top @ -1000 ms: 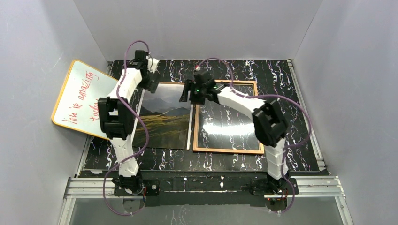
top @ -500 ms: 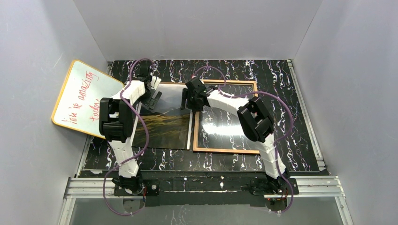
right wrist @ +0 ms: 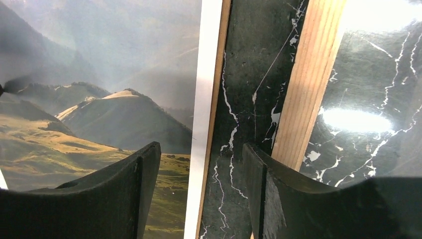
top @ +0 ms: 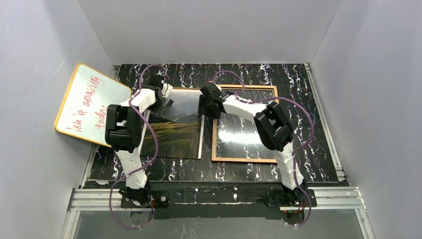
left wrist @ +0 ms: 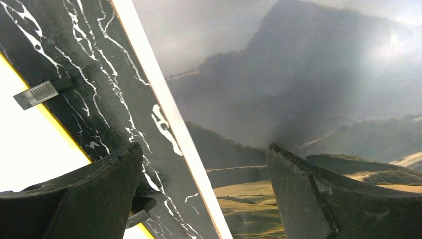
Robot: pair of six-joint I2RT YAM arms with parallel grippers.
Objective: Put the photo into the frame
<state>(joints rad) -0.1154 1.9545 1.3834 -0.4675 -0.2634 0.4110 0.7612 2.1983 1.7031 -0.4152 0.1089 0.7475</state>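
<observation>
Arms, seen from above, had dropped to the left and right edges of the photo, flat on the counter; the frame beside it had slid slightly right. Left wrist: left fingers spread astride the photo's border. Right wrist: right fingers spread over the gap, empty; a pickup looked imminent.
</observation>
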